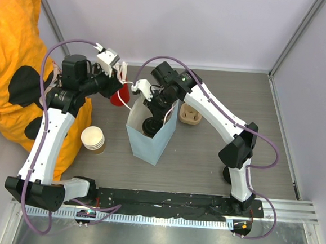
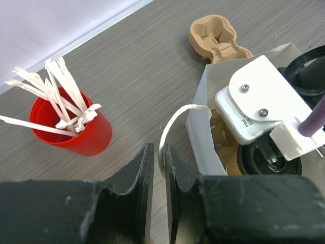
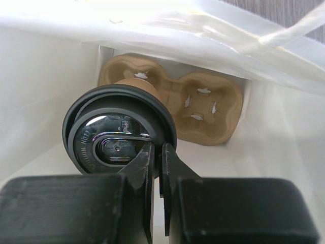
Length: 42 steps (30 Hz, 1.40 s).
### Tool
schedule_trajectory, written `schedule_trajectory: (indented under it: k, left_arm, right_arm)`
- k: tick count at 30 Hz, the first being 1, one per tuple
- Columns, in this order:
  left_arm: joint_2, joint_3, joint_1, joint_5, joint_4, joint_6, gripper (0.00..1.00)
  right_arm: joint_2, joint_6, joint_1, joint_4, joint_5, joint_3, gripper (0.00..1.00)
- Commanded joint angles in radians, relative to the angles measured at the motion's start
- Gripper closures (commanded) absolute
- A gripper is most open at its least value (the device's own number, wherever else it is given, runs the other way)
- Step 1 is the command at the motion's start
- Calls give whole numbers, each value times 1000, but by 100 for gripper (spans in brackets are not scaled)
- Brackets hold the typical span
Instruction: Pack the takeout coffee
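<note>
The left pincer point(image 2: 158, 152) is clenched on the white handle point(image 2: 172, 118), which loops up between its fingers from the bag point(image 2: 199, 119). The bag stands just right of this pincer, and a red cup point(image 2: 76, 134) of stirrers stands to its left. The right pincer point(image 3: 158, 150) is down inside the bag, grasping the coffee point(image 3: 116, 129) by the lid's rim, as far as the tight view shows. The coffee is just left of its fingers, over one pocket of a carrier point(image 3: 203, 109) on the bag floor below. Whether it is seated there I cannot tell.
</note>
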Motion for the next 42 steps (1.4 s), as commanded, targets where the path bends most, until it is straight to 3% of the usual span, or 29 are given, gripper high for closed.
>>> schedule_trajectory:
  k: [1,42]
  left_arm:
    - [-22,1,13,24,53,-25,82]
    - [-34,-31,42,82,71,-71,82]
  right_arm:
    - [-8,9,5,10,13,-14,99]
    - [37,4,8,21,-34,-14,99]
